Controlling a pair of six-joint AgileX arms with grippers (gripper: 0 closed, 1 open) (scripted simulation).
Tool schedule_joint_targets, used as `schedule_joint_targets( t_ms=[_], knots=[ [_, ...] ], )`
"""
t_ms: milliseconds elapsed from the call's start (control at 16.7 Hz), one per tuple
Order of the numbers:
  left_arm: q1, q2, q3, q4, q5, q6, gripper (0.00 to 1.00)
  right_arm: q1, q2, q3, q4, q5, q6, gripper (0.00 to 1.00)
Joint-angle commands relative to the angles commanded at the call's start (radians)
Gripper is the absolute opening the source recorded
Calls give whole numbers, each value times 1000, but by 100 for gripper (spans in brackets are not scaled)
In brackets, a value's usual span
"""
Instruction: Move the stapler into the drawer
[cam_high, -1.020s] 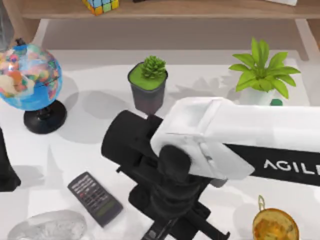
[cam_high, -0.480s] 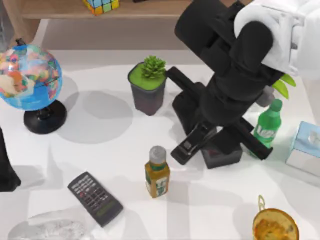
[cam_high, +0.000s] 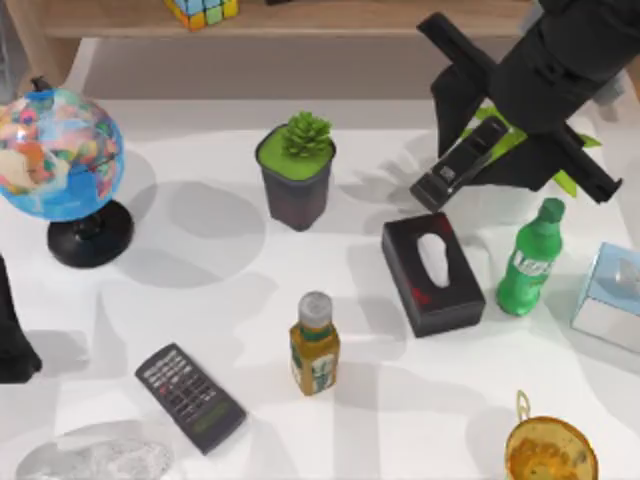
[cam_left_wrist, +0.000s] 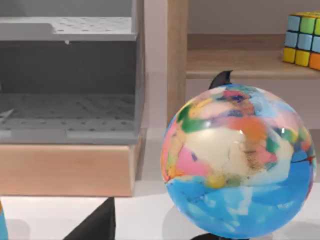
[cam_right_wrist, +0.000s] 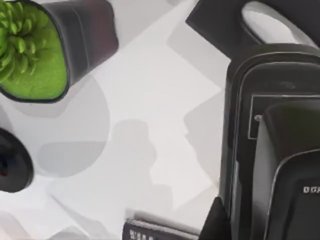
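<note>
One stapler (cam_high: 459, 164) — right gripper (cam_high: 480, 150).

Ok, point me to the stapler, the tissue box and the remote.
stapler (cam_high: 458, 165), top view, middle of its black body, held up in the right gripper.
tissue box (cam_high: 450, 295), top view, black top by the opening.
remote (cam_high: 190, 397), top view, button face.

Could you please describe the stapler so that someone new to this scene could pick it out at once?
Look toward the top view's upper right, where the right gripper hangs above the table near the leafy plant. The stapler is the slim black bar in it, tilted, with a grey patch, unlike the boxy black tissue box below.
</note>
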Motion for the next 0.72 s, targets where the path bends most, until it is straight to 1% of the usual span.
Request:
schedule_joint_targets(
  t_ms=[360, 480, 720],
  knots=[
    [0, 0, 0, 0, 0, 0, 100, -188, 32, 145, -14, -56, -226, 0],
    [0, 0, 0, 0, 0, 0, 100, -252, 56, 193, -21, -54, -313, 0],
    [0, 0, 0, 0, 0, 0, 100, -374, 159, 261, -60, -20, -505, 0]
  ],
)
